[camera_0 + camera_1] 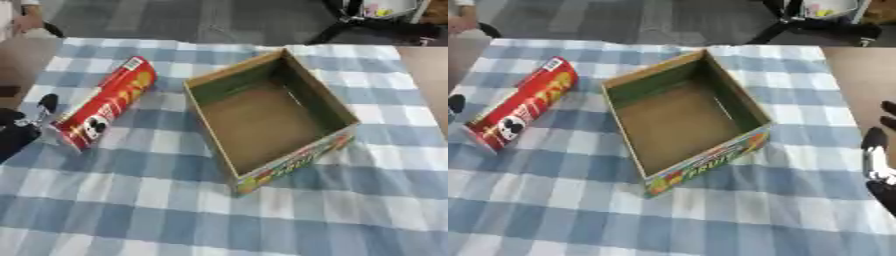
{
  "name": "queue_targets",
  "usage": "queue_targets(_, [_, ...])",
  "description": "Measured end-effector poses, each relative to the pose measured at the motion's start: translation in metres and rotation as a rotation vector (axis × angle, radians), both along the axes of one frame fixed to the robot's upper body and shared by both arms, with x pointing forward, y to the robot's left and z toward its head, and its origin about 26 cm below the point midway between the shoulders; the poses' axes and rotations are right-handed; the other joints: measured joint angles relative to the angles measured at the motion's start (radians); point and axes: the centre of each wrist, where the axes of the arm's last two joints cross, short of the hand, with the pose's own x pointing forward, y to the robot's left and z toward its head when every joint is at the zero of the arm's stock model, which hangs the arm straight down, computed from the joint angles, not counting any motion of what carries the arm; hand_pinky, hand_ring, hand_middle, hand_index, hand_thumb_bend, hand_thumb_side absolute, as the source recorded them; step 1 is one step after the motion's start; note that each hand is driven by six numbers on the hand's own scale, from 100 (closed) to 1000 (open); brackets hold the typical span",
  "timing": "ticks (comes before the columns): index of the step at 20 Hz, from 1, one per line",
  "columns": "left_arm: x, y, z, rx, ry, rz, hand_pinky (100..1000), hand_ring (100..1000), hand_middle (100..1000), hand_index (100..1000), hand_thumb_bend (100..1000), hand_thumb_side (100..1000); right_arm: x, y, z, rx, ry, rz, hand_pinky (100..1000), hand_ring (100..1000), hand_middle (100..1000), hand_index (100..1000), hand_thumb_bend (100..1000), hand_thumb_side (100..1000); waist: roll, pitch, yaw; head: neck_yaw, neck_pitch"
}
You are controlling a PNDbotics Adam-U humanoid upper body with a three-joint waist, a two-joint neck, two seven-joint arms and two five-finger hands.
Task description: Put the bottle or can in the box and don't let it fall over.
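Note:
A red snack can [107, 104] with yellow print lies on its side on the blue-and-white checked cloth, left of the box, its lid end toward the near left. The open cardboard box [267, 117] stands empty in the middle, turned at an angle, with colourful print on its near wall. My left hand [26, 125] shows at the left edge, right beside the can's near end, fingers level and relaxed, holding nothing. My right hand [878, 165] shows at the right edge, well apart from the box, fingers straight.
The checked tablecloth [219, 215] covers the table, with bare brown table [859, 65] at the far right. Dark chair legs [367, 25] stand on the floor beyond the far edge. A person's hand [26, 20] shows at the far left corner.

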Motion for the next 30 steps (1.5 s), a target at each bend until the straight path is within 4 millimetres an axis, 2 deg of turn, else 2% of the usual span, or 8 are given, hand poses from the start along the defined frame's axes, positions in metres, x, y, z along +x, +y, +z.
queue_targets(19, [0.016,-0.015,-0.007,0.019,0.078,-0.061,755,687,805,816,542,563,0.003,0.003,0.002,-0.006,0.000,0.016,854,892,1000,939,100,527,0.000,0.000,-0.025,0.002,0.000])
queue_targets(30, [0.026,-0.013,-0.017,0.044,0.100,-0.031,757,690,805,814,555,543,0.003,0.003,0.003,-0.010,-0.003,0.022,855,890,1000,939,100,528,0.000,0.001,-0.031,0.011,-0.008])
